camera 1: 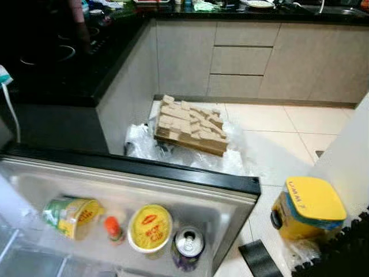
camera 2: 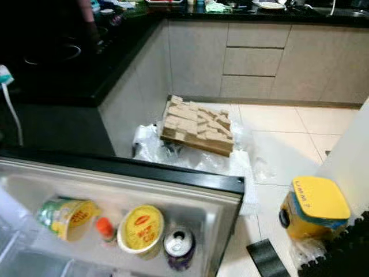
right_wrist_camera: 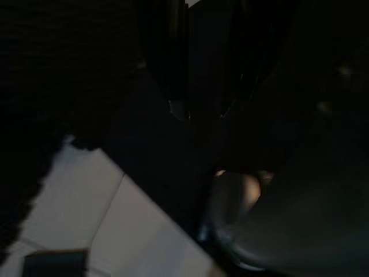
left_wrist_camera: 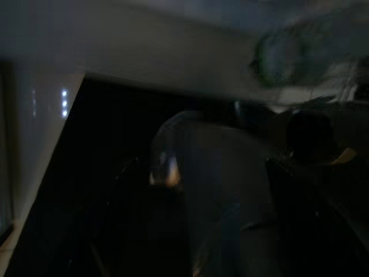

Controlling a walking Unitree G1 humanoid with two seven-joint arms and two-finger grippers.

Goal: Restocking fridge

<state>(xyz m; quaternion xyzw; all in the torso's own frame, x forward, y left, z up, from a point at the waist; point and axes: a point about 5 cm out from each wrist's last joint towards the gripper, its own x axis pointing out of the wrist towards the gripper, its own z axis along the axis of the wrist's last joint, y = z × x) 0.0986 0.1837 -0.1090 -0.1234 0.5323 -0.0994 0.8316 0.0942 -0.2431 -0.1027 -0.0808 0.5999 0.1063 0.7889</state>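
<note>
An open fridge door (camera 1: 173, 168) swings out below the head camera, its dark top edge running across the view and its grey shelf facing up. In that shelf sit four things in a row: a green-and-yellow cup noodle tub (camera 1: 72, 216) lying on its side, a small bottle with an orange cap (camera 1: 113, 228), an upright cup noodle with a yellow lid (camera 1: 150, 228), and a drink can (camera 1: 188, 247) touching that cup. On the pale tiled floor (camera 1: 271, 133) beyond the door, a stack of cardboard pieces (camera 1: 191, 131) rests on crumpled clear plastic sheeting (camera 1: 144, 147). Beside the door's free end stands a yellow container with a yellow lid (camera 1: 308, 209), on the tiles next to a white panel (camera 1: 349, 156). Beige cabinets with drawers (camera 1: 242, 57) line the far wall under a black countertop (camera 1: 86, 57) that wraps around the corner.

Both wrist views are very dark. The left wrist view gives blurred shapes and a pale slanted surface; the right wrist view shows a patch of pale tile. I cannot tell how far either claw is open, what either holds, or where the fridge items lie relative to them.
</note>
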